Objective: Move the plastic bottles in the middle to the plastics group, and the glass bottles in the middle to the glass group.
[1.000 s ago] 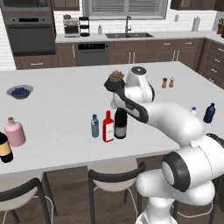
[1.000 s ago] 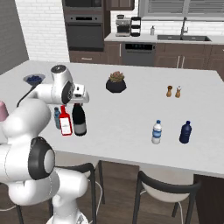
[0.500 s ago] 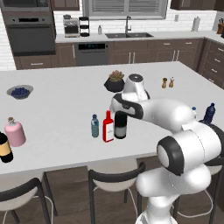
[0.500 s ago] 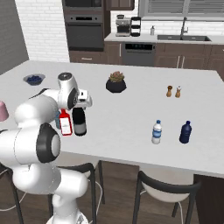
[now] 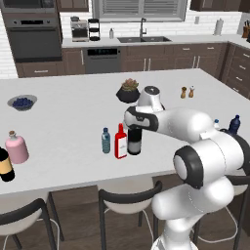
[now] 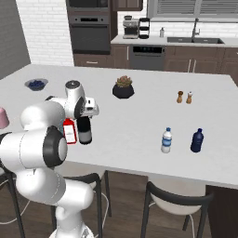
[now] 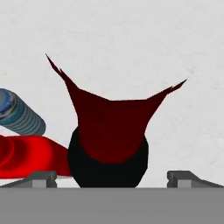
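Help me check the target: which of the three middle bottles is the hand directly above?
The dark wine bottle, rightmost beside the flat red bottle and small blue bottle.

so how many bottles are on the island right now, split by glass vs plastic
Glass: 4 - wine bottle, flat red bottle, pink flask, dark bottle with yellowish label
Plastic: 3 - small light-blue water bottle, whitish water bottle, navy bottle
Total: 7
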You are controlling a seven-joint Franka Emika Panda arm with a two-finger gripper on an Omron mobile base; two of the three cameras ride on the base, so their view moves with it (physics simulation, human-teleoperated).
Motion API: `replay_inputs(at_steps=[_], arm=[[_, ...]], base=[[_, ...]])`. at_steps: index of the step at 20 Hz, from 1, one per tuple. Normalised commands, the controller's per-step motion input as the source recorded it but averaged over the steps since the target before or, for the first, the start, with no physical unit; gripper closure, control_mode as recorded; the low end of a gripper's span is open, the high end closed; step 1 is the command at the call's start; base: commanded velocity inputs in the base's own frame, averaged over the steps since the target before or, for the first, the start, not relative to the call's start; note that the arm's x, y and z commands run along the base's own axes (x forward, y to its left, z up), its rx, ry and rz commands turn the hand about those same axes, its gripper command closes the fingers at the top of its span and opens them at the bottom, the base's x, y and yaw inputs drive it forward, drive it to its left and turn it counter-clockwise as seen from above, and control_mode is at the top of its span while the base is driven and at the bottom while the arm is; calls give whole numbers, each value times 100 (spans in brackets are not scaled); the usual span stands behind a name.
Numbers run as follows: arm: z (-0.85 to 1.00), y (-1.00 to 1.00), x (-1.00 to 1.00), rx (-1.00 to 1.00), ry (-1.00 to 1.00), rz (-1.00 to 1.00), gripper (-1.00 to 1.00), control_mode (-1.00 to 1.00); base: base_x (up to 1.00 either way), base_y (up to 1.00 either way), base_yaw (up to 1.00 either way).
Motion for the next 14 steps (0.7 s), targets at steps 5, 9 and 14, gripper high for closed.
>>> replay_inputs(at_steps=[5, 9, 14], arm=[[0, 1, 5, 0, 0, 6, -100, -100], [0, 3, 8, 0, 0, 5, -100, -100], [-7, 2, 2, 0, 0, 5, -100, -100]], base=[[0, 0, 0], [0, 0, 0], [0, 0, 0]])
